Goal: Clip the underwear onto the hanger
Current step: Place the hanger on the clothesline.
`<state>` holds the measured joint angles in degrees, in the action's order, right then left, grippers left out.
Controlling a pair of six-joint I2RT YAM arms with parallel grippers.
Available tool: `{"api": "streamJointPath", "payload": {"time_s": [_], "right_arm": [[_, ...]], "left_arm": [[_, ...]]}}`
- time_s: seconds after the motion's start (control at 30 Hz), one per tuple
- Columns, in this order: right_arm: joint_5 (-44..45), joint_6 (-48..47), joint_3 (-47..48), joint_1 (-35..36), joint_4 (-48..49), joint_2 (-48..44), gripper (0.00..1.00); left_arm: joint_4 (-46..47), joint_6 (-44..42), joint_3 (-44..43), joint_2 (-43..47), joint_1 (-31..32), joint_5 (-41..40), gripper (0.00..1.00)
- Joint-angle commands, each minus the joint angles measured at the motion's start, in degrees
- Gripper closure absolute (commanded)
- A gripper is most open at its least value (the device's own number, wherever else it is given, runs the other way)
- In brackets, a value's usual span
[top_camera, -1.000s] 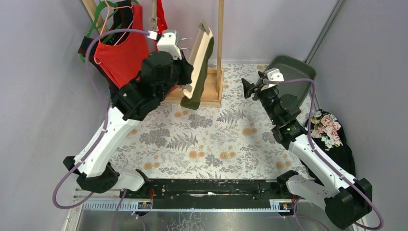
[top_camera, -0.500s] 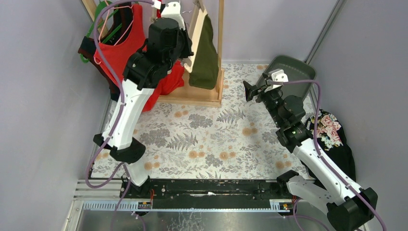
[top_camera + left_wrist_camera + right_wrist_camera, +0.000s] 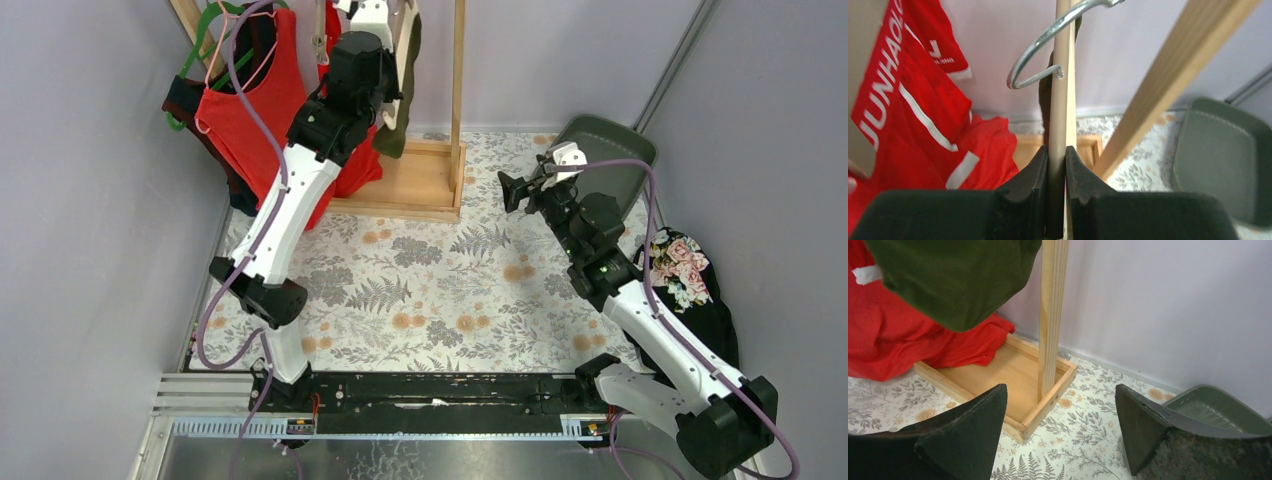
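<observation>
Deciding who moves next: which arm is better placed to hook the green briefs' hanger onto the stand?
Probably left: the left gripper is shut on the hanger, raised beside the stand's post. The right gripper is open, empty, somewhat lower.

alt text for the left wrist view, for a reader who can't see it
The left gripper is shut on the thin edge of a wooden hanger, whose metal hook curls above. At the left hangs red underwear with white lettering; a slanting wooden post and a green tray are at the right.
</observation>
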<state>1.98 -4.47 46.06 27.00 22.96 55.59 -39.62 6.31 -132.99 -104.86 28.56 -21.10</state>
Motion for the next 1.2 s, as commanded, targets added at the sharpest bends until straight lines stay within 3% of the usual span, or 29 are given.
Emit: {"api": "streamJointPath", "payload": {"time_s": [0.0,0.33,0.5,0.73,0.93,1.17], "right_arm": [[-1.82,0.39,0.18,0.39,3.18,0.81,0.15],[-3.11,0.36,-1.24,0.40,5.13,0.50,0.15],[-4.07,0.25,-1.32,0.35,5.25,1.29,0.15],[-4.96,0.34,-1.59,0.41,5.38,1.54,0.15],[-5.54,0.25,-1.84,0.36,5.34,0.95,0.15],[-6.90,0.42,-1.85,0.41,3.92,0.45,0.15]], "left_arm": [[14.17,-2.28,-2.30,-2.56,-3.26,-1.26,1.00],[28.60,-5.41,-3.47,-7.59,-7.25,1.13,1.00],[31.23,-5.97,-5.35,-9.08,-7.55,1.52,1.00],[38.57,-5.65,0.96,-6.49,-7.62,2.50,1.00],[36.33,-5.95,-6.36,-10.59,-7.71,0.97,1.00],[39.41,-6.54,-9.22,-13.65,-8.11,-0.75,1.00]]}}
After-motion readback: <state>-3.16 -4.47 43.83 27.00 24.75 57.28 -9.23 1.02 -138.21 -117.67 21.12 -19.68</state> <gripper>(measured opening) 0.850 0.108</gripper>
